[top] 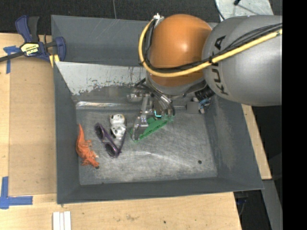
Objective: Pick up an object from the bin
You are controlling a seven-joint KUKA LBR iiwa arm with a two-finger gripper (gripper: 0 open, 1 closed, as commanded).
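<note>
My gripper (153,119) is down near the bin's floor, a little behind the middle, under the arm's orange dome. Its two fingers stand apart, one finger (142,119) at the left end of a flat green plastic thing (154,127) and the other above its right end. The green thing lies slanted on the floor between and just below the fingertips; whether they touch it I cannot tell. A small white figure with black spots (117,125) sits just left of the left finger.
Purple sunglasses (107,140) lie left of the middle, and an orange toy lizard (85,147) lies by the left wall. The arm and its dome hide the bin's back right part.
</note>
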